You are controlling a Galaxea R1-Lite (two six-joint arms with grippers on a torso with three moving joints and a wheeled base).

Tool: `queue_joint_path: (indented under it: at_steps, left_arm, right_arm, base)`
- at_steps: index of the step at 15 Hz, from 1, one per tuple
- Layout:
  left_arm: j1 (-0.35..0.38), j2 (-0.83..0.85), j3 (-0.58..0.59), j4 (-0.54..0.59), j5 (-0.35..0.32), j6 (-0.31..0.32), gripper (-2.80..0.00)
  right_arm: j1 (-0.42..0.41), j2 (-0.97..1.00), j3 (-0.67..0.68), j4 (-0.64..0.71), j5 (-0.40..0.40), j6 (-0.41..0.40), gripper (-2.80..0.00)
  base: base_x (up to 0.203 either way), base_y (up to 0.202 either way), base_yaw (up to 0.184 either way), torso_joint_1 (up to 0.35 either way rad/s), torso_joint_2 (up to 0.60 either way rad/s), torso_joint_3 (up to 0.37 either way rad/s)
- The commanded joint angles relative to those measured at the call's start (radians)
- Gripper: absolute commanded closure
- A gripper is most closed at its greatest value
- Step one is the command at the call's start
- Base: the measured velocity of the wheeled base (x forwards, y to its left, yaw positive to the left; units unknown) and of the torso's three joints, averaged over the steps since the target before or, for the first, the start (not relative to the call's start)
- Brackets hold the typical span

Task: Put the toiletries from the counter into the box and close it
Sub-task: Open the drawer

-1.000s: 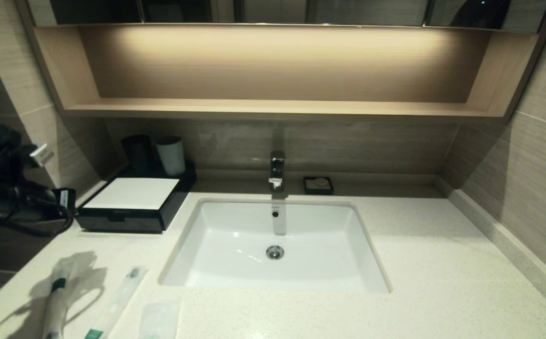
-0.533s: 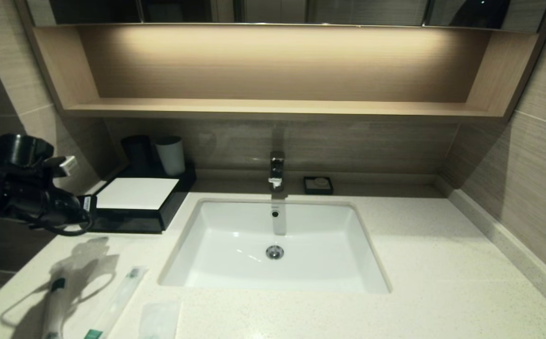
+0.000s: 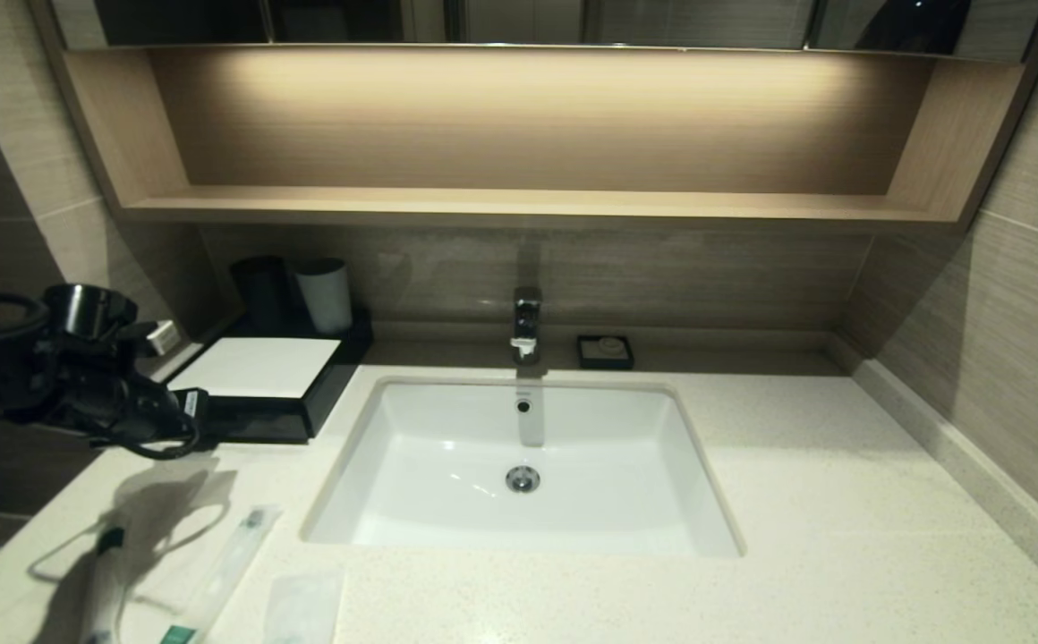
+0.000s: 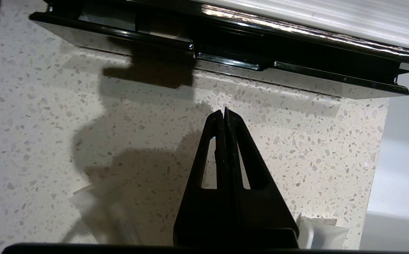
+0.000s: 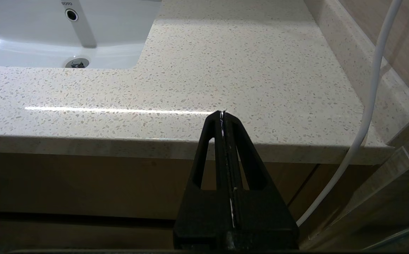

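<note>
Counter [image 3: 841, 501] (speckled stone) carries box [image 3: 255, 368], sachets [image 3: 224, 572].

My left arm [image 3: 63, 380] reaches in from the left, held above the desk [image 3: 841, 501] with its wrist pointing toward the box [image 3: 255, 389]. My left pincer [image 4: 224, 114] is pressed closed with nothing between the fingers, its tip hanging just short of the box's front edge. My right pincer [image 5: 223, 114] is closed and empty too, parked well above the desk's height at its near edge, at its right end.
</note>
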Motion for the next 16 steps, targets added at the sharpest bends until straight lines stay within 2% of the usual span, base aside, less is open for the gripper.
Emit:
queue_joint_path:
  at_steps: [1,6,16]
  left_arm:
    - [0.000,0.040,-0.032,-0.003,-0.016,0.000,0.00]
    - [-0.013,0.052,-0.054,-0.016,-0.015,0.001,0.00]
    - [-0.013,0.143,-0.069,-0.159,-0.017,-0.004,0.00]
  right_arm:
    - [0.000,0.000,0.000,0.002,0.001,0.000,0.00]
    - [0.000,0.000,0.000,0.002,-0.001,0.000,0.00]
    - [0.000,0.000,0.000,0.002,0.001,0.000,0.00]
  base:
    - [0.000,0.000,0.000,0.000,0.00,0.000]
    - [0.000,0.000,0.000,0.000,0.00,0.000]
    - [0.000,0.000,0.000,0.000,0.00,0.000]
